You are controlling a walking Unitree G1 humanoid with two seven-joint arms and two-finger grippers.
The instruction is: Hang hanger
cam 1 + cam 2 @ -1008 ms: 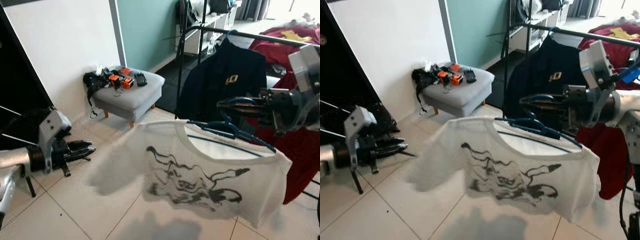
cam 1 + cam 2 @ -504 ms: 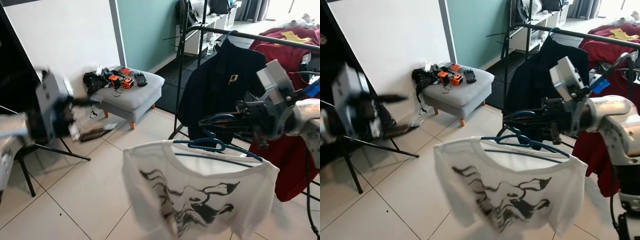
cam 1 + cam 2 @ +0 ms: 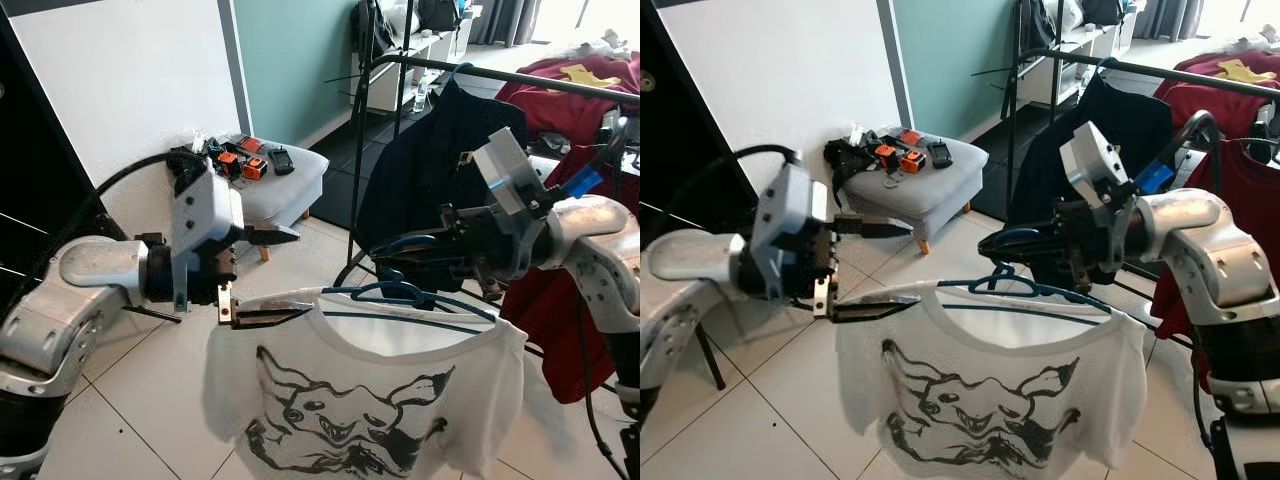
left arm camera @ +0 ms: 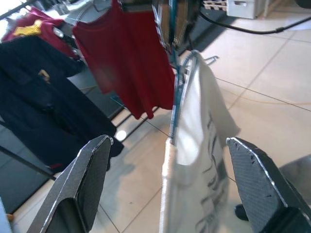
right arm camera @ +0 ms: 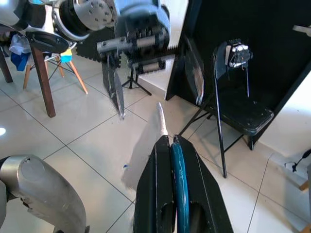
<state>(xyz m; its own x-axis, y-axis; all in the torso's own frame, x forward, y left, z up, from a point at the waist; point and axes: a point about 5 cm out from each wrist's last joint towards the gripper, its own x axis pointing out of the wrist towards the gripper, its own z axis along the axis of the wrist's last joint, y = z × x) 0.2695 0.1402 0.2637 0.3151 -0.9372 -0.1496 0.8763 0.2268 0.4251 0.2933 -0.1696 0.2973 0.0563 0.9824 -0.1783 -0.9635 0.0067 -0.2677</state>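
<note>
left eye view: the right hand (image 3: pixel 385 247) is clamped on the hook of the blue hanger (image 3: pixel 400 296), which carries a white t-shirt (image 3: pixel 350 400) with a black print. the hanger is held in the air over the tiled floor (image 3: pixel 150 400), its long axis running roughly level from side to side, the shirt's front facing the camera. the left hand (image 3: pixel 270 275) has its fingers spread wide apart, one above and one below, with the lower finger at the shirt's left shoulder edge. behind stands the clothes rail (image 3: pixel 500 75) with a dark shirt (image 3: pixel 430 160) and a red garment (image 3: pixel 600 290) hanging on it. a grey footstool (image 3: pixel 270 185) with small things on top sits by the white wall.

right eye view: open floor lies below and in front of the shirt; the rail crosses just behind the right arm.

left wrist view: the two spread fingers (image 4: pixel 77 189) frame the hanger and shirt seen end-on, the shirt's edge between them, not touching either.

right wrist view: the black fingers (image 5: pixel 155 194) are pressed together on the blue hook, pointing toward the left hand.
</note>
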